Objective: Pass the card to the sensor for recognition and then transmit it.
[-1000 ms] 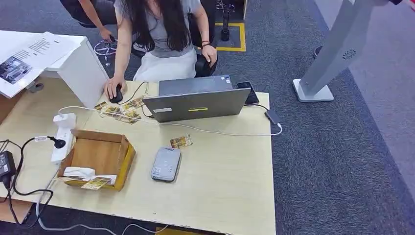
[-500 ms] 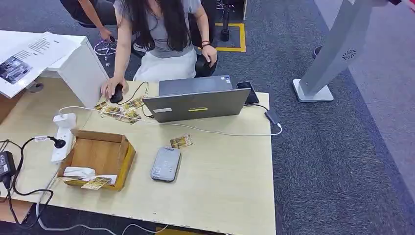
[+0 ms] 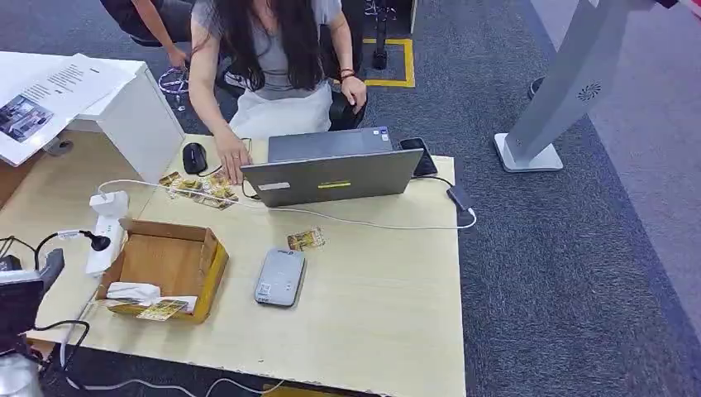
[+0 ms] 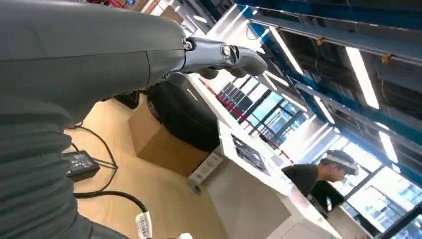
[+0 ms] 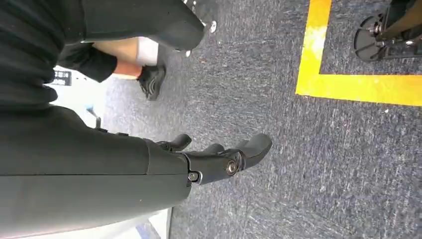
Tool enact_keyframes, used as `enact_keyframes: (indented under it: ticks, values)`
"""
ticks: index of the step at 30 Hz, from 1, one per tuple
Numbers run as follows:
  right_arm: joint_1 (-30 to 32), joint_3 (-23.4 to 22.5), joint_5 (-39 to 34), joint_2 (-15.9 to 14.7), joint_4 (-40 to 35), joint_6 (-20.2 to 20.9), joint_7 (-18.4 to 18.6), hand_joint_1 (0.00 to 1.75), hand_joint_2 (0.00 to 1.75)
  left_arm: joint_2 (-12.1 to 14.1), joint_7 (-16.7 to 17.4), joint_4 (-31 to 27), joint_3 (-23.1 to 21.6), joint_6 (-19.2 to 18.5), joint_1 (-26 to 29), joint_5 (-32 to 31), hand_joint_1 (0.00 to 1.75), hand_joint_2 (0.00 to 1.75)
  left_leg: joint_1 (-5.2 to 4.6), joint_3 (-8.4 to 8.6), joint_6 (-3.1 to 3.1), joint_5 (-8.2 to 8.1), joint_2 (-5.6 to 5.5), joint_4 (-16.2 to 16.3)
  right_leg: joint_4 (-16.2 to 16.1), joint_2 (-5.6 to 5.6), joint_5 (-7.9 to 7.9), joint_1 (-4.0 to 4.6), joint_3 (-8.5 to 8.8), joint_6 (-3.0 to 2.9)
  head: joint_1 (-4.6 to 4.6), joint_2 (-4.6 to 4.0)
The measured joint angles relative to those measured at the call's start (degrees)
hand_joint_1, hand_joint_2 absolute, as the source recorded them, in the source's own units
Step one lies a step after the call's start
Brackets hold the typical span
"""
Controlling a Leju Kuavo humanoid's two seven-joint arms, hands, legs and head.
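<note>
The left hand [image 3: 21,302] has just come into the head view at about eight o'clock, beside the table's near-left corner; half a second ago nothing of it showed there. In its wrist view the fingers [image 4: 224,52] reach out straight with nothing between them, so I judge it apart and empty, though the thumb fills much of that picture and the fingertips are hard to read. The right hand [image 5: 219,159] hangs over grey carpet near a yellow floor line, fingers loosely spread and holding nothing.

Outward from the left hand lies a black power cable [image 3: 50,327], then a white power strip [image 3: 106,231] at nine o'clock, then an open cardboard box [image 3: 165,269] with a card [image 3: 161,310] at its near edge. Just right of the box, near the middle of the table [image 3: 388,314], sits the grey sensor [image 3: 280,277]. A second card [image 3: 306,240] lies just beyond it at twelve o'clock, apart from it. More cards [image 3: 198,188] are spread at eleven o'clock to the left of the laptop [image 3: 331,174].

The person [image 3: 273,58] seated behind the laptop has also taken a hand [image 3: 236,165] off the mouse [image 3: 194,157] and laid it by those far cards.

The moving left arm looks like the start of a reach. No card is picked up yet, so the whole task is still ahead.
</note>
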Motion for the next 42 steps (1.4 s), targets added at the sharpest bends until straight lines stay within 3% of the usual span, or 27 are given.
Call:
enact_keyframes:
  ticks: [22,36,42]
  values:
    - [-0.8,3.9,-0.9,-1.6,0.0,1.9,-1.2,0.00,1.75,9.6,13.9,21.7,-19.5,13.4,-16.5,-29.3,0.00,1.75,0.00,-0.02,-0.03,0.04,0.03,0.0,0.0,0.03,0.07,0.00,-0.02,0.01,0.00,0.00]
    - [-1.1,3.8,-6.8,-2.4,0.0,3.8,-6.4,0.00,1.75,12.3,23.4,34.5,-30.6,20.5,-24.3,-47.1,0.00,1.75,0.00,-0.04,-0.01,0.06,0.05,0.0,0.0,0.05,0.11,0.00,-0.02,0.03,-0.02,0.00]
    - [-1.1,3.8,-7.4,-2.6,0.0,4.0,-6.7,0.00,1.75,12.9,24.0,37.2,-31.9,21.5,-25.5,-48.2,0.00,1.75,0.00,-0.05,-0.01,0.05,0.05,0.0,0.0,0.04,0.11,0.00,-0.03,0.03,0.00,0.00]
